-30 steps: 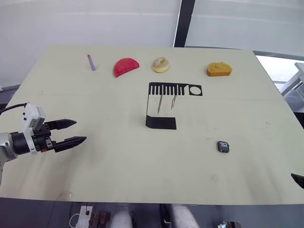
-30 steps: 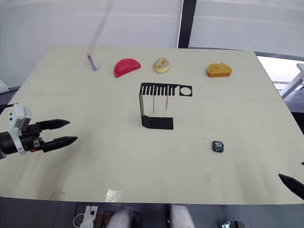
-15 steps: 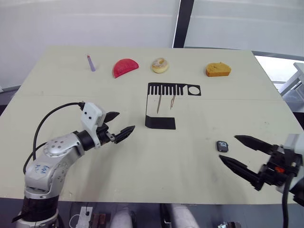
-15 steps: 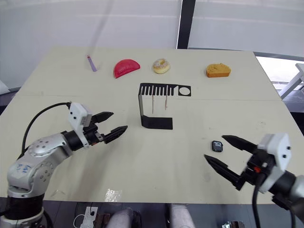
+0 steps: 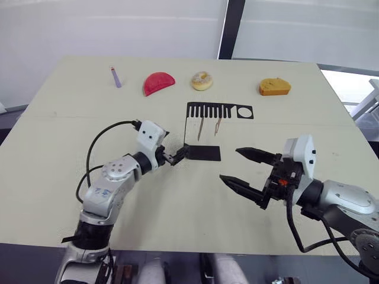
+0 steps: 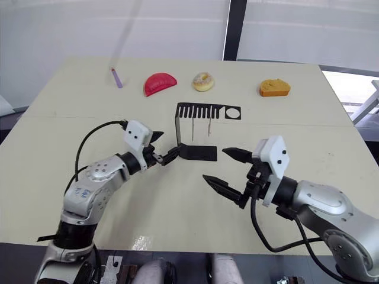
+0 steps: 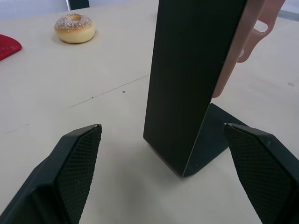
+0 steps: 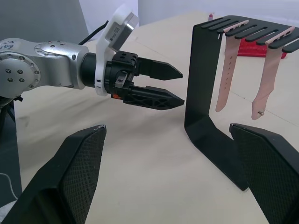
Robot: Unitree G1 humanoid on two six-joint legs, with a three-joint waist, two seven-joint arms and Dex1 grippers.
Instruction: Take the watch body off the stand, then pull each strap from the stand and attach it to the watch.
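In the last 1 second both arms have swung in from the table edges. The left gripper [image 5: 177, 157], fingers parted, now sits at 9 o'clock of the black bent-sheet stand [image 5: 202, 153], just short of its upright. The right gripper [image 5: 245, 170], spread wide and empty, hovers at the stand's 4 o'clock. The 2 thin pink-beige straps [image 8: 226, 70] hang untouched from the comb slots. The small square black watch body, earlier lying at 4 o'clock, is now hidden beneath the right arm, so strap-pulling looks next.
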